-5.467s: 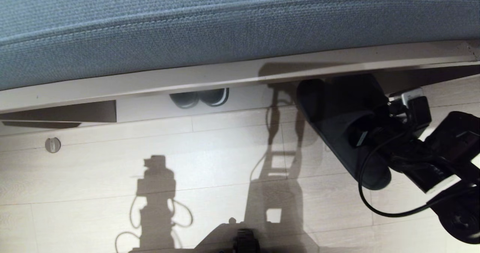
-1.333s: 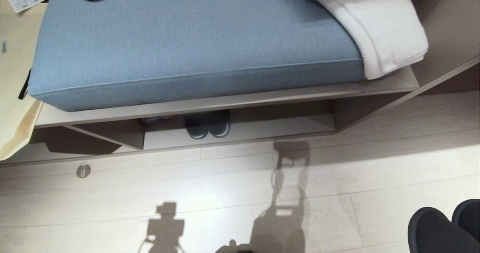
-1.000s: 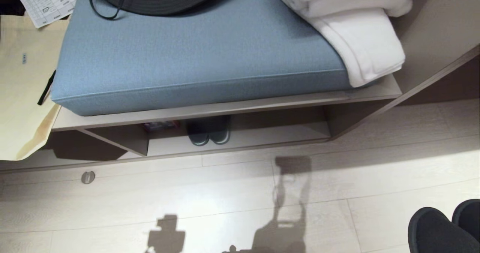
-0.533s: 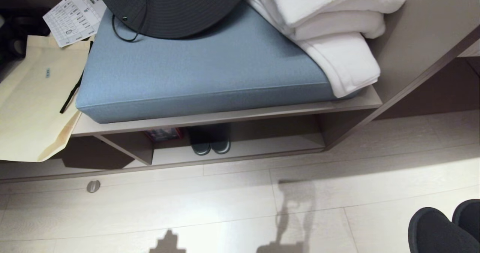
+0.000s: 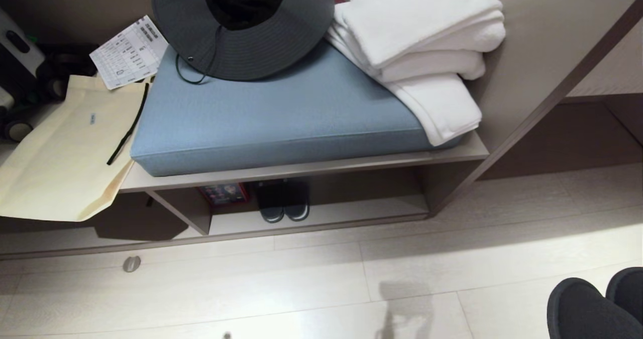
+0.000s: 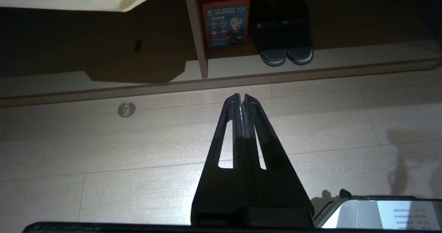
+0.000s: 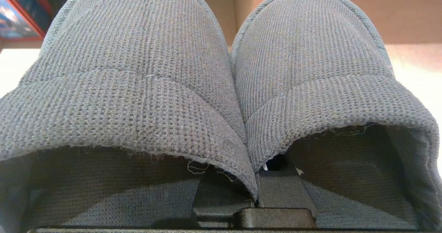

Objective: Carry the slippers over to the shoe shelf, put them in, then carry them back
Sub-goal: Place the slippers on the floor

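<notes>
Right gripper pinching the slippers together, pair at 4 o'clock in head view. Left gripper pressed together, empty. View has tilted up; shoe shelf now at 6 o'clock, slippers seemingly heading back.

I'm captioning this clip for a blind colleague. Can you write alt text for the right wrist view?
A pair of grey knitted slippers fills the right wrist view, side by side with toes pointing away, their inner edges pinched together in the shut jaws of the right gripper. Past the toes, slivers of pale beige wood and part of a red-edged blue box show.
</notes>
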### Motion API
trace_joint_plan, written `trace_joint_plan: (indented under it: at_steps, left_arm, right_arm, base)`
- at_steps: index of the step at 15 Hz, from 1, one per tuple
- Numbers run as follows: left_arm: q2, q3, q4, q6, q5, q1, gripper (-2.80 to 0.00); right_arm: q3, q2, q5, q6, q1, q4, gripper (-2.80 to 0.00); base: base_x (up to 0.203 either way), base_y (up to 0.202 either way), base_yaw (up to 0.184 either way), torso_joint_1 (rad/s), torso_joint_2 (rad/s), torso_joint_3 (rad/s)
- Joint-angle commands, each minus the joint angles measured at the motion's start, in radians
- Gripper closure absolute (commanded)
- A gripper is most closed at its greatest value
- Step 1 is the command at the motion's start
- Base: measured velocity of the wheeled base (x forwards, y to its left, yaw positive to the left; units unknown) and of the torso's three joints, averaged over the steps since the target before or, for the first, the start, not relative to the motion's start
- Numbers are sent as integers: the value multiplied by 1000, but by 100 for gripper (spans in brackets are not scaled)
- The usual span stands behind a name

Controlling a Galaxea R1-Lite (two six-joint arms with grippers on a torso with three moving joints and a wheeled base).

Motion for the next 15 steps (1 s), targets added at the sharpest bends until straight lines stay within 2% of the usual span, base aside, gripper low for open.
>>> trace_joint_plan:
  at_steps: [1,15]
  left_arm:
    - [0,0,-1,0,0,1,0]
    - [0,0,-1,0,0,0,0]
  right_arm:
    - [0,0,0,-1,0,0,0]
    - [0,0,0,-1,0,0,0]
  base:
    - [0,0,0,2,-2,197]
    - [0,0,0,1,0,204]
